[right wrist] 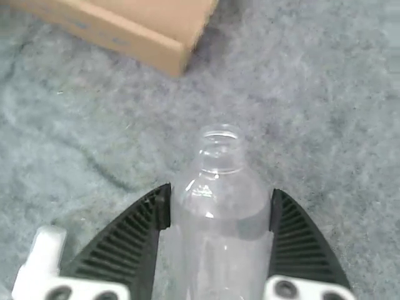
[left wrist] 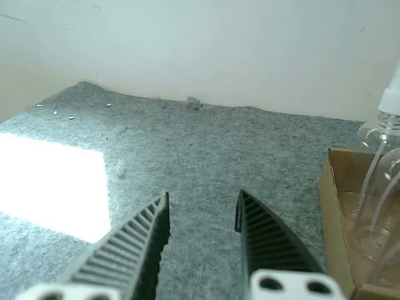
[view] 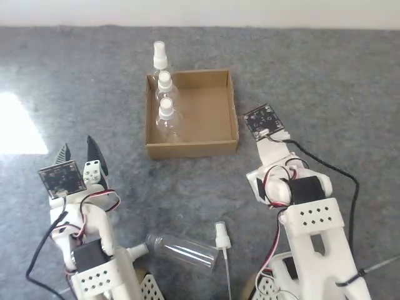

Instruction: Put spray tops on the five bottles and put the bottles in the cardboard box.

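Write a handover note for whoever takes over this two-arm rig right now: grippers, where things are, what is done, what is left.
Left gripper: open, empty, left of the cardboard box.
Right gripper: shut on the held bottle, uncapped, just right of the box.
Done: the near capped bottle and middle capped bottle stand inside, along the left wall. The far capped bottle is at the far corner; I cannot tell whether it is inside.
Left: cap the held bottle and the lying bottle, which is on the table beside the loose spray top. Then box both.
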### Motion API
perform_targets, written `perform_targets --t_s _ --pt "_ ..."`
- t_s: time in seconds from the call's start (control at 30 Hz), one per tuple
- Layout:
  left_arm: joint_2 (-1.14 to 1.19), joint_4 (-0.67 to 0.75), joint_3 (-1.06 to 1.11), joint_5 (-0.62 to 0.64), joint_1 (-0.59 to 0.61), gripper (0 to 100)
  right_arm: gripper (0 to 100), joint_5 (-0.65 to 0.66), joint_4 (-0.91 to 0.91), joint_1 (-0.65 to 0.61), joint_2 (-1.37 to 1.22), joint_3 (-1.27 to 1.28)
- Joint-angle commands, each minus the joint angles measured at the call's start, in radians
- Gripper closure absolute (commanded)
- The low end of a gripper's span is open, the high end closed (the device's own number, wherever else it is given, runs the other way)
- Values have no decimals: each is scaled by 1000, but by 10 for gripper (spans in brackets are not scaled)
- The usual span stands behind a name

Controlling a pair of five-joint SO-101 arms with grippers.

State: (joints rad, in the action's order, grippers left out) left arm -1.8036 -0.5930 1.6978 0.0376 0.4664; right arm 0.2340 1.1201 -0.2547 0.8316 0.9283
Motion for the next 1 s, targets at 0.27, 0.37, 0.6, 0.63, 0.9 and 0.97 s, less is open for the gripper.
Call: perform_targets --t_s 0.27,0.37,0.6,0.63,0.9,0.97 --pt "-15 23 -13 2 2 837 830 -69 -151 101 41 41" --pt "-15 25 -13 2 2 837 830 -97 -156 102 41 41" --pt "-15 25 -13 2 2 837 830 -103 -220 166 41 71" --pt "-15 25 -13 2 2 837 830 -103 -240 180 41 81" --pt "-15 26 -18 3 -9 837 830 -164 -300 231 41 107" --pt "-15 26 -19 3 -32 837 830 -161 -323 231 41 121"
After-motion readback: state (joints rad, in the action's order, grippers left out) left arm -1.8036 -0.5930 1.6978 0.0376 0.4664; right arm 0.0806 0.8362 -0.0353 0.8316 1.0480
